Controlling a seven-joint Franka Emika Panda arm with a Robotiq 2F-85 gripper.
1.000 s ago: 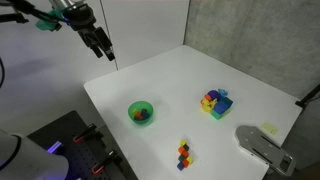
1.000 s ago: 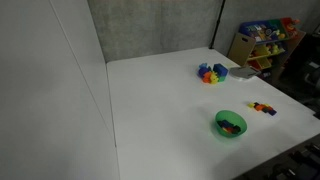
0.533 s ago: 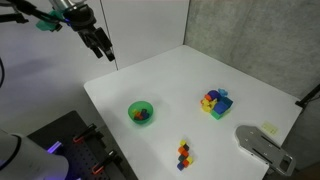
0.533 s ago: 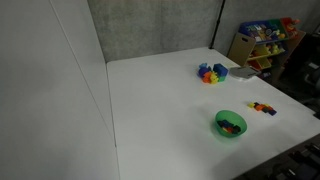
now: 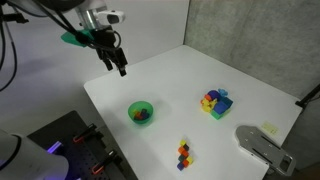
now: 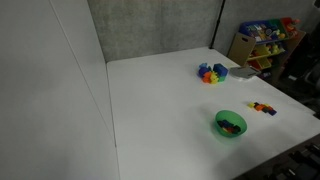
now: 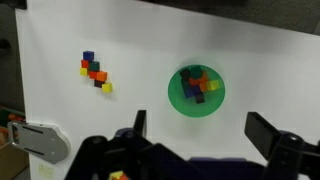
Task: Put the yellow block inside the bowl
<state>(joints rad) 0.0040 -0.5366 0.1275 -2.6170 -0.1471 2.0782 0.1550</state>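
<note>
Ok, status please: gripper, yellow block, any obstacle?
Gripper aloft, jaws open, empty. Yellow block on table among small cubes, outside the bowl. Bowl holds other cubes; nothing between it and block.

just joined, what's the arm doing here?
The arm's gripper hangs open and empty in the air near an edge of the white table, well away from the blocks. The yellow block lies untouched on the table at the edge of a loose group of small cubes. The green bowl already holds a few coloured blocks. A larger multicoloured cluster sits apart. No pick has started yet.
</note>
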